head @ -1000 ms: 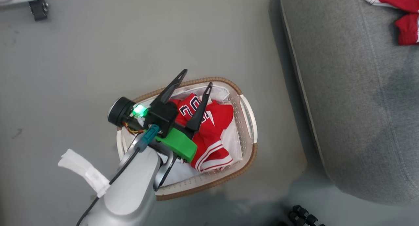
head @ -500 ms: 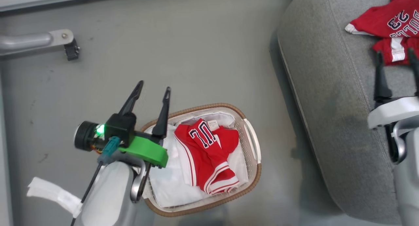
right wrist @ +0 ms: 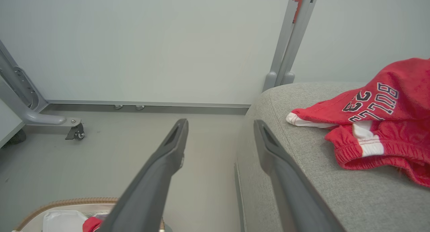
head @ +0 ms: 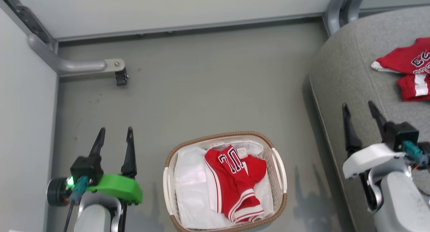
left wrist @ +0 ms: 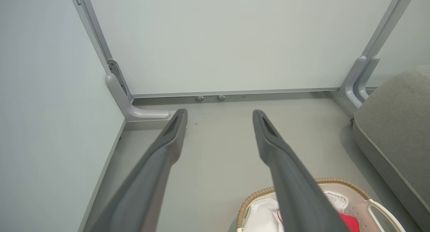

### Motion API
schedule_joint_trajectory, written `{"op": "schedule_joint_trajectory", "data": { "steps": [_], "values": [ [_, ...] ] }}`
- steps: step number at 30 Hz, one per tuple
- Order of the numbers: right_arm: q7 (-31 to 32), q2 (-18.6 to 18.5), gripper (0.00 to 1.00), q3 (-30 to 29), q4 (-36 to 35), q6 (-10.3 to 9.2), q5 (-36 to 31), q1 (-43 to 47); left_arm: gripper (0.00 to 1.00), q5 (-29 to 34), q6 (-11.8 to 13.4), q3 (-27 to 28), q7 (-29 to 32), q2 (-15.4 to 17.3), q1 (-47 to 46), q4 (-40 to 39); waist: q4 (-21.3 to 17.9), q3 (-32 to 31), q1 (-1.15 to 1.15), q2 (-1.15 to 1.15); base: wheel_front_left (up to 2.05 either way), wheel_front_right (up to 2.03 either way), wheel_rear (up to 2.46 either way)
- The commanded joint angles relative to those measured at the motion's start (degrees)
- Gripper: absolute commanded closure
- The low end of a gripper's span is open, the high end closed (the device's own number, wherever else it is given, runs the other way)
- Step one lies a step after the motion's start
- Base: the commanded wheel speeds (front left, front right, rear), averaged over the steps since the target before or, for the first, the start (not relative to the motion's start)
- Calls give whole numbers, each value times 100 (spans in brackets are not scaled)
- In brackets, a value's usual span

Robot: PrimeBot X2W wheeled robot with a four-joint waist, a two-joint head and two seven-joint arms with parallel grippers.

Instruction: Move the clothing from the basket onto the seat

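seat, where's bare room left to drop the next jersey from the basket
The seat is bare along its edge facing the basket, from the rounded corner by the grey post down to the right gripper, and across the strip between that edge and the red clothing. It is crowded at the upper right of the head view, where that clothing lies.

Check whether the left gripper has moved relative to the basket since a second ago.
Yes. The left gripper was over the basket; now it is left of it, above the floor.
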Motion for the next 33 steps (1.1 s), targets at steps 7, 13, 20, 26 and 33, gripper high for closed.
{"op": "schedule_joint_trajectory", "data": {
  "steps": [7, 13, 20, 26, 33],
  "values": [
    [-12, 158, 0, 193, 64, -6, 50, 699, 0, 37, -22, 344, 4, -16, 717, -25, 247, -833, 0, 0, 0, 0, 0],
    [-12, 202, 0, 298, 61, -6, 62, 983, 0, -119, -29, 385, 4, -22, 1141, -214, 225, -1023, 0, 0, 0, 0, 0],
    [-12, 257, 0, 331, 55, -6, 58, 1031, 0, -285, 12, 224, 4, -22, 1240, -245, 230, -993, 0, 0, 0, 0, 0],
    [-12, 218, 0, 410, -117, -6, 78, 675, 0, -389, -57, -260, 3, -22, 789, 14, 171, -560, 0, 0, 0, 0, 0],
    [-12, 233, 0, 626, -472, -6, 141, -67, 0, -683, -139, -1086, 4, -17, -59, 600, -191, 435, 0, 0, 0, 0, 0]
  ]
}}
